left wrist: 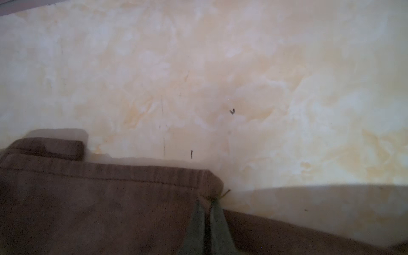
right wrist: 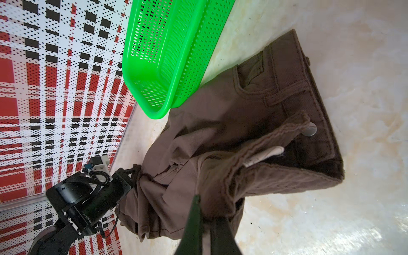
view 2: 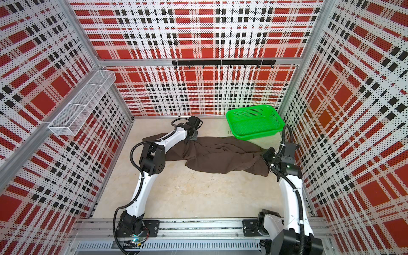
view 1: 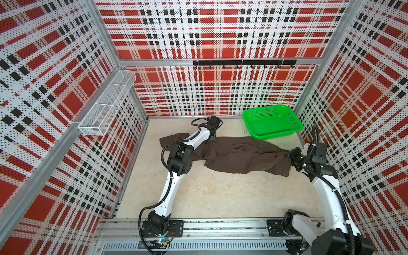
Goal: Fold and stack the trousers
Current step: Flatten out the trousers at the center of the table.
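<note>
both top views were bright and even, walls [view 1: 55, 88] bowed at nine and three o'clock; left wrist view was hazy, blurred; table [right wrist: 364, 234] glared.

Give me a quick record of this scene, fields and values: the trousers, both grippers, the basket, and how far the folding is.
trousers: dark brown, rumpled, stretched across the table, not folded
left gripper: shut on the trousers at a leg hem corner
right gripper: shut on the trousers near the waistband
button: showing at the waistband, at the right gripper's end
green basket: back right of table, beside the trousers, nothing in it
folding: not yet begun
</note>
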